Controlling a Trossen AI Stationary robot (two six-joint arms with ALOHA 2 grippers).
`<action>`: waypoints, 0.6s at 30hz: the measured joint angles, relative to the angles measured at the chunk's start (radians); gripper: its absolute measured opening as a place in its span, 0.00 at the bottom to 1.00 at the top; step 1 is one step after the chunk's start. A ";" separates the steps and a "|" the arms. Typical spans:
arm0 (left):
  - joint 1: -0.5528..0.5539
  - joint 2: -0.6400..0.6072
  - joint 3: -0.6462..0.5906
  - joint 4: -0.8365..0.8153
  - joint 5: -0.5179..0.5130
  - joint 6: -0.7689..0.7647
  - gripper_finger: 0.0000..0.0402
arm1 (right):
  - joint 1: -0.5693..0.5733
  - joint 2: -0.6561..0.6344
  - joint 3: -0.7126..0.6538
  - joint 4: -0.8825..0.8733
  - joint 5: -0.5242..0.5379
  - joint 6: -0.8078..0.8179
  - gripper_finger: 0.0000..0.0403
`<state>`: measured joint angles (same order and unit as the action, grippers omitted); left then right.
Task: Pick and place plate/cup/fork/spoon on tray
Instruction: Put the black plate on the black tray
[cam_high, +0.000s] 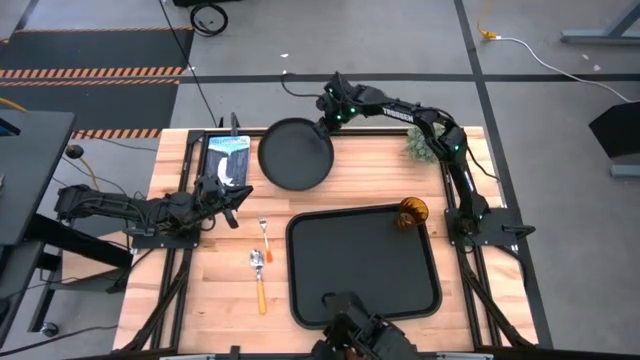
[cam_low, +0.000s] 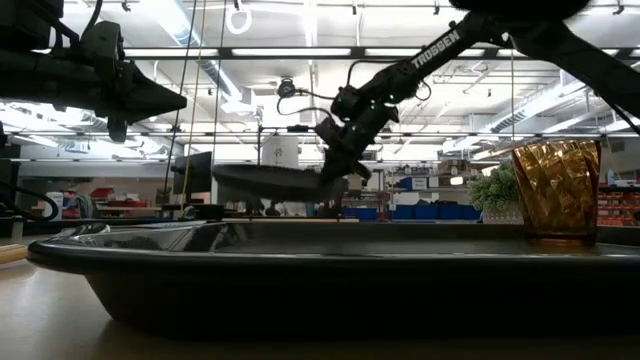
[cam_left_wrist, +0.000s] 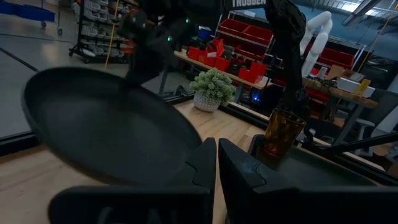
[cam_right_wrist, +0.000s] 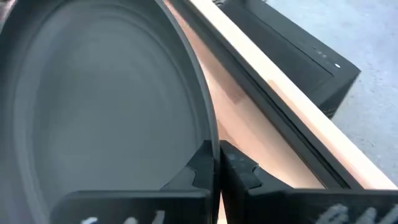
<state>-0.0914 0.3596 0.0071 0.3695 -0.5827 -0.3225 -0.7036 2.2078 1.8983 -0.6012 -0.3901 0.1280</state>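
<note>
Plate (cam_high: 295, 155), round matte black, raised rim

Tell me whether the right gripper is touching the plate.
Touching. In the right wrist view the right gripper has its fingers closed on the plate rim; the low view shows the plate held above the table.

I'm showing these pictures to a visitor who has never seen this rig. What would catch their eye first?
Most striking is the round black plate held off the table at the far edge, its rim pinched by the right gripper. Next comes the big black tray at the near side, with the amber cup standing in its far right corner. The left gripper waits to the tray's left.
</note>
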 joint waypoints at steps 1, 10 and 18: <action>0.000 0.000 0.000 0.000 0.000 0.000 0.06 | 0.001 0.000 0.016 -0.018 -0.009 -0.008 0.04; 0.000 0.000 0.000 0.000 0.000 0.000 0.06 | 0.046 0.000 0.092 -0.225 -0.191 -0.155 0.04; 0.000 0.000 0.000 0.000 0.000 0.000 0.06 | 0.178 0.000 0.092 -0.414 -0.154 -0.337 0.04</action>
<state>-0.0910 0.3598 0.0071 0.3693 -0.5826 -0.3225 -0.5252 2.2078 1.9900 -1.0156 -0.5442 -0.2086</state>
